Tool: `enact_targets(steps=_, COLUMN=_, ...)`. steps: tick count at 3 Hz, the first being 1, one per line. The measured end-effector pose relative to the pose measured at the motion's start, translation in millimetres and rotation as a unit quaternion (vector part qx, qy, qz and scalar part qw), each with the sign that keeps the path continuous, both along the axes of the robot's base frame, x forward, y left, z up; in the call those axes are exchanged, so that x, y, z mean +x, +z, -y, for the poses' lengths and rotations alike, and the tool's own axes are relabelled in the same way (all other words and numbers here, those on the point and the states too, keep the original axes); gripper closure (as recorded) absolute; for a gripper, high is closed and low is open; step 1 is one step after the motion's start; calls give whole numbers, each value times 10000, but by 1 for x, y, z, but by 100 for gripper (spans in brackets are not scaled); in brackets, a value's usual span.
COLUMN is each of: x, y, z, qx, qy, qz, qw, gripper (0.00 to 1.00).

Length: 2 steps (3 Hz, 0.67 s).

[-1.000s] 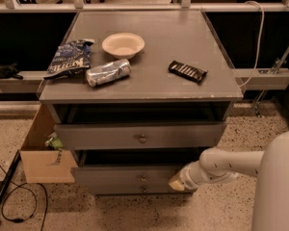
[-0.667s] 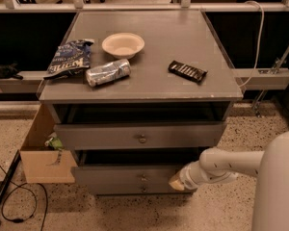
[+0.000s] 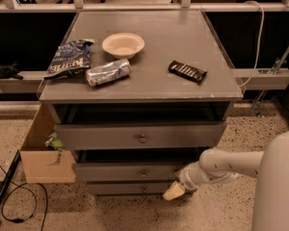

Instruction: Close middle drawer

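Note:
The middle drawer [image 3: 130,171] is a low grey front with one small round knob [image 3: 142,173]. It sits under the taller top drawer [image 3: 139,136] and stands slightly out of the grey cabinet, with a dark gap above it. My gripper [image 3: 173,191], with cream tips on a white arm [image 3: 226,166], is low at the cabinet's front right. It is just below and beside the middle drawer's right end, in front of the bottom panel [image 3: 130,188].
The top drawer is pulled out further than the middle one. On the cabinet top [image 3: 183,42] lie a chip bag [image 3: 70,57], a crushed can [image 3: 108,72], a bowl [image 3: 123,44] and a chocolate bar [image 3: 188,71]. A cardboard box [image 3: 43,153] stands left, with cables on the floor.
My gripper has shifted slightly down and to the left near the drawer's right end. The middle drawer has been pushed in somewhat.

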State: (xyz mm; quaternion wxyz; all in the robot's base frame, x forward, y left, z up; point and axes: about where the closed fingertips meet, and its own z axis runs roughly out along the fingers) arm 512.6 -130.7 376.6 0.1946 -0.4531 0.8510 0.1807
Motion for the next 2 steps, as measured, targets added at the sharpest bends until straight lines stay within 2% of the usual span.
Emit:
enact_targets(steps=1, x=0, y=0, z=0, qx=0, qy=0, qz=0, qw=10000, gripper=0)
enact_targets(steps=2, x=0, y=0, z=0, qx=0, qy=0, qz=0, qw=10000, gripper=0)
